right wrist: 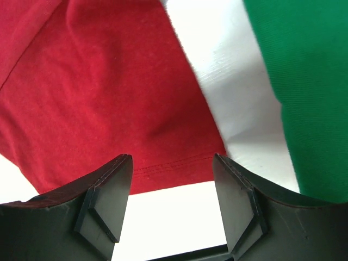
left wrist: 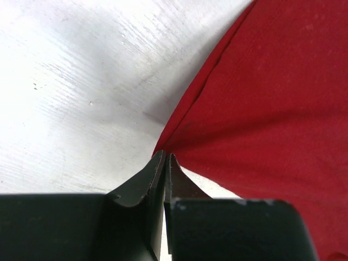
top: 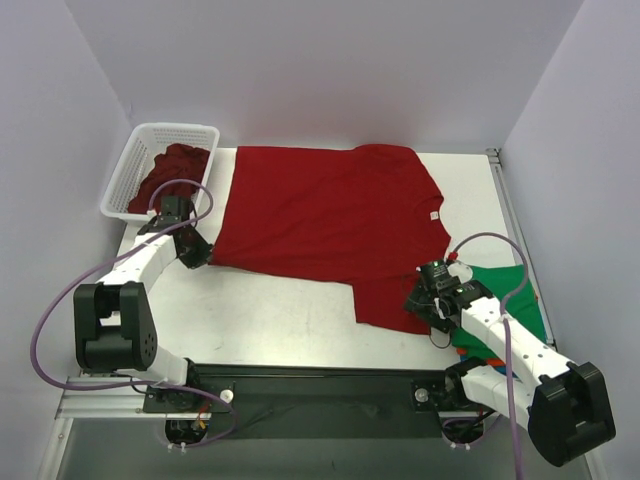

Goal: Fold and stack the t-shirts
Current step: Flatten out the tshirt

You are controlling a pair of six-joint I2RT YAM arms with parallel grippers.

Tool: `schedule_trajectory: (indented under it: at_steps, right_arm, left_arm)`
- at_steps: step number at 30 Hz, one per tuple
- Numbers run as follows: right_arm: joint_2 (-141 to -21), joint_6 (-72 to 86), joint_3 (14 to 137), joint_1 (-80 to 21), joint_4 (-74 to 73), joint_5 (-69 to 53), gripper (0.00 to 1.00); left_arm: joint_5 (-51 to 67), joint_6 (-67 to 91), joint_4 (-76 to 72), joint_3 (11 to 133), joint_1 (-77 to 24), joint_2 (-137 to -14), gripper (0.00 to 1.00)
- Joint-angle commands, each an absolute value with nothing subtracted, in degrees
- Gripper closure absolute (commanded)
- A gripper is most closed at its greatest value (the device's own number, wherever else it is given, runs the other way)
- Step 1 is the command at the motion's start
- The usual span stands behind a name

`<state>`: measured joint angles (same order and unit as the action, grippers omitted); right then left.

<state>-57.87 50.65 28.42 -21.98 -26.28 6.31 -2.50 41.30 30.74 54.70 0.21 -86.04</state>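
The right gripper [right wrist: 173, 163] hovers with jaws apart over the near sleeve hem of the spread red t-shirt [top: 330, 215], with a green t-shirt [right wrist: 304, 81] just right of it. The left gripper [left wrist: 165, 157] pinches its near-left corner. Beyond its far-left corner, a white basket [top: 135, 165] holds another red shirt [top: 182, 160].

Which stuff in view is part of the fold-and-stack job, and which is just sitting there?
Job: spread red t-shirt, green t-shirt, dark red shirts in the white basket.
Lying about: white basket itself, purple cables.
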Motion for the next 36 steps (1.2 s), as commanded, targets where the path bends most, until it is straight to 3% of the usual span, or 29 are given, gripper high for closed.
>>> schedule_trajectory:
  at_steps: [1,9,11,14,15,17,32,35,36]
  right_arm:
    - [-57.1,53.8,27.7,-22.4,-29.4,10.4,0.39]
    - [-58.5,56.0,25.4,-22.4,-29.4,10.7,0.39]
    - [-60.1,55.8,25.2,-22.4,-28.2,10.5,0.43]
    - [-61.7,55.6,25.0,-22.4,-26.5,8.9,0.74]
    - [-61.7,55.7,25.0,-22.8,-26.4,8.3,0.89]
    - [-61.0,55.4,25.4,-22.9,-26.9,7.5,1.00]
    - [-28.8,54.1,35.4,-22.9,-55.8,3.6,1.00]
    - [-26.0,53.8,38.7,-22.9,-59.0,3.5,1.00]
    - [-25.5,53.5,39.9,-22.9,-60.1,3.9,1.00]
  left_arm:
    - [-1.1,40.4,31.3,54.8,1.7,-85.2,0.89]
    - [-0.3,41.0,29.9,53.5,1.7,-84.6,0.92]
    - [0.0,41.2,29.4,53.0,1.7,-84.6,0.93]
    - [0.0,41.6,28.7,52.0,1.7,-84.5,0.93]
    - [0.0,41.6,28.5,51.6,1.7,-84.2,0.93]
    - [0.0,41.7,28.4,51.3,1.6,-83.8,0.94]
    - [-3.2,42.5,27.4,40.4,0.7,-72.5,0.88]
    - [-4.5,42.3,27.6,38.3,0.7,-69.6,0.76]
    - [-5.4,42.0,27.7,38.1,0.6,-68.1,0.58]
